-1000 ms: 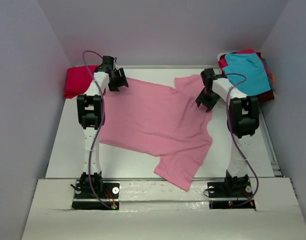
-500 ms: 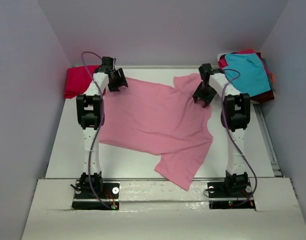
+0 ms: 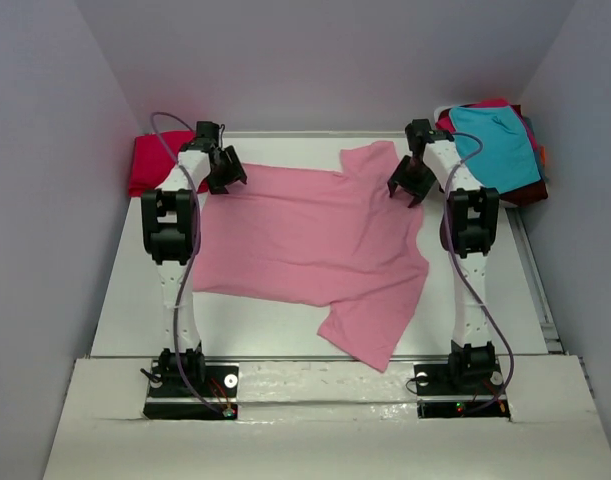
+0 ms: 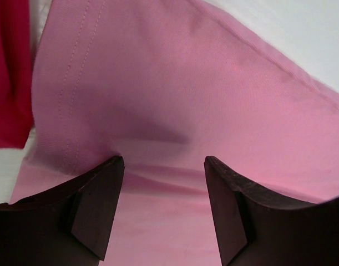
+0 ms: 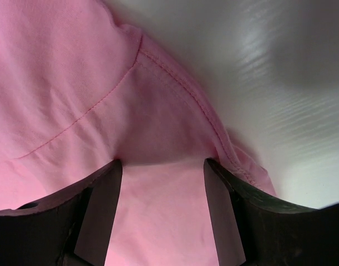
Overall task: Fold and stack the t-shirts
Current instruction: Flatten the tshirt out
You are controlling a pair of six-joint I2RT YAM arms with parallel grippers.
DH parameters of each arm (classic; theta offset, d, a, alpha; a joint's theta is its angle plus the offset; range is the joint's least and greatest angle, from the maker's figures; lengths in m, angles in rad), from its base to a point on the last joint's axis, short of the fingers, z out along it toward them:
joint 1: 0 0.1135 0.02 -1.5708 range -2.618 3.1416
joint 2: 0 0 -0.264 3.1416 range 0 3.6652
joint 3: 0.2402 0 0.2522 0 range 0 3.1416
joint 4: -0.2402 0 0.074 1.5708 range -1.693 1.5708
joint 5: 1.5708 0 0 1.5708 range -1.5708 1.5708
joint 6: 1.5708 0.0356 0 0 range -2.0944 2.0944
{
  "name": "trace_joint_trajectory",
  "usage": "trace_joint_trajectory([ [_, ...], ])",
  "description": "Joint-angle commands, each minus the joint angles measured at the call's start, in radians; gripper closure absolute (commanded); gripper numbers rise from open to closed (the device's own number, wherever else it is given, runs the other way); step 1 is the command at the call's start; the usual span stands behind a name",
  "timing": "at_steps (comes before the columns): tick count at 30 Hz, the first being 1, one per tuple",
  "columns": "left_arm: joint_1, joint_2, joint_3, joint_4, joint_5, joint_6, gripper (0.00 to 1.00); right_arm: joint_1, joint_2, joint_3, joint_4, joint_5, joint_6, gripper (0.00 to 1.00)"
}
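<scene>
1. Pale walls (image 3: 315, 60) box in a white bench (image 3: 125, 290), a pretty bare setup tbh.
2. Main thing is the pink tee (image 3: 315, 240). It's opened out flat across the middle of the bench in a single layer, with no fold in it yet. One sleeve points at the near edge and the other pokes up at the far side.
3. What changed over the last second: the tee was sitting skewed, and now its far edge runs a lot straighter across. The body also looks flatter and squarer, so it got tugged into shape.
4. The left gripper (image 3: 225, 172) sits over the far left corner of the tee, right by the double-stitched hem (image 4: 75, 83). Its jaws are spread apart with cloth lying under the gap, and nothing is pinched as far as I can see.
5. The right gripper (image 3: 410, 185) has moved a little further back and is at the tee's far right edge, by a stitched seam (image 5: 175, 77). Its jaws are parted too, with no fabric caught in them.
6. My read: the smoothing-out bit is still going on, with both open grippers pressing on the tee and dragging it straight, so the actual fold hasn't started. The next grab probably wants matching corners.
7. Further out, a red tee (image 3: 150, 165) sits in the far left corner, right beside the pink one. A teal tee (image 3: 495, 145) tops a heap in the far right corner.
</scene>
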Motion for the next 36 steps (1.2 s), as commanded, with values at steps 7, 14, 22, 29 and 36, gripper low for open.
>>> trace_joint_trajectory([
  [7, 0.018, -0.167, -0.269, -0.025, -0.066, -0.06, 0.27, -0.018, 0.088, 0.11, -0.022, 0.045, -0.12, 0.32],
  [14, 0.018, -0.241, -0.387, 0.018, -0.077, -0.06, 0.27, -0.037, 0.103, 0.127, 0.007, 0.037, -0.161, 0.31],
  [22, 0.018, -0.144, -0.216, -0.019, -0.074, -0.021, 0.26, -0.046, 0.053, 0.149, 0.082, 0.057, -0.242, 0.2],
  [29, 0.009, -0.176, -0.246, -0.022, -0.073, -0.035, 0.26, -0.064, 0.114, 0.232, 0.085, 0.016, -0.256, 0.2],
  [36, 0.008, -0.209, -0.375, 0.028, -0.073, -0.017, 0.26, -0.064, 0.126, 0.237, 0.122, -0.018, -0.282, 0.2],
])
